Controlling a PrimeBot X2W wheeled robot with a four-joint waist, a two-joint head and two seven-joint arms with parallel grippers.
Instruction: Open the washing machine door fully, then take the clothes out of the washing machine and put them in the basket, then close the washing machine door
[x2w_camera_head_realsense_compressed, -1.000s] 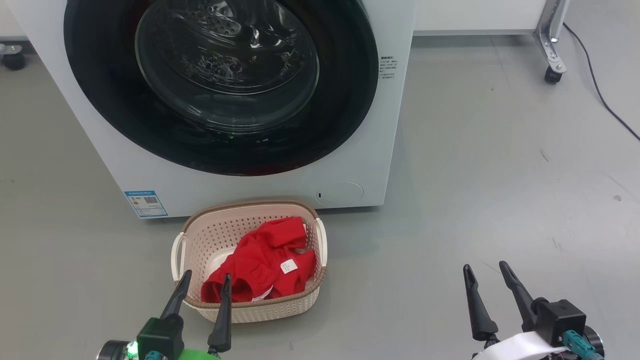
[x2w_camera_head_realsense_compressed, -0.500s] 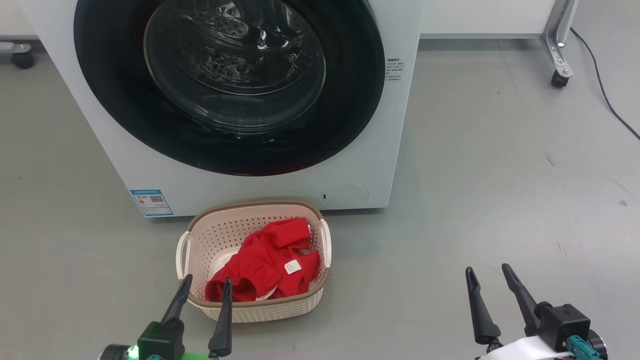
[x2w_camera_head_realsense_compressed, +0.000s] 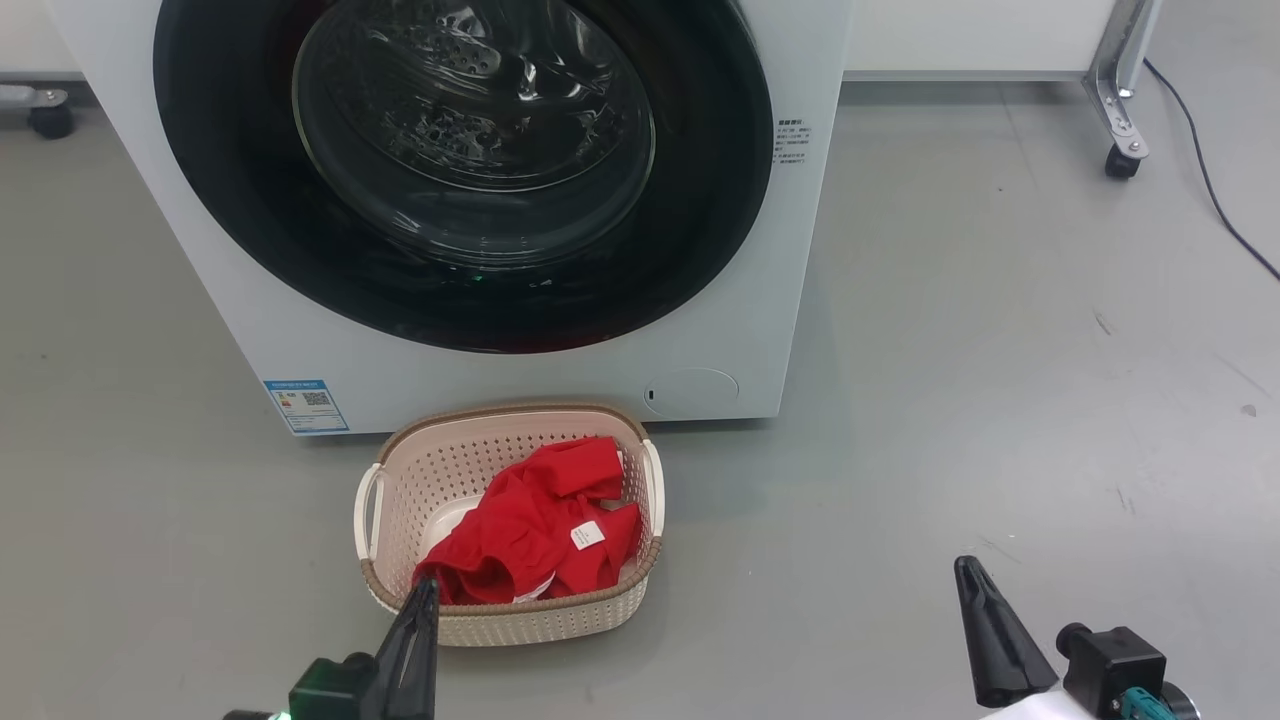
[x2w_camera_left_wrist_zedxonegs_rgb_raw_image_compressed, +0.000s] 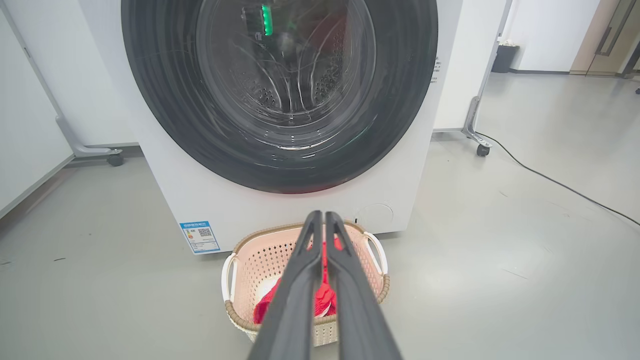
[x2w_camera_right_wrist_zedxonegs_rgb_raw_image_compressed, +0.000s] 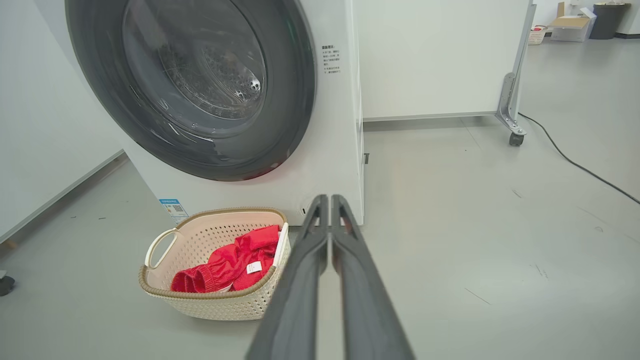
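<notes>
Clothes (x2w_camera_head_realsense_compressed: 520, 520) bright red, crumpled in cream basket (x2w_camera_head_realsense_compressed: 545, 622), white tag (x2w_camera_head_realsense_compressed: 586, 535) showing

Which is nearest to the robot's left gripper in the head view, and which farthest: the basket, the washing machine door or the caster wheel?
1. the basket, on the floor just ahead of the left gripper.
2. the washing machine door, higher up, behind the basket.
3. the caster wheel, far back on the right.
</notes>
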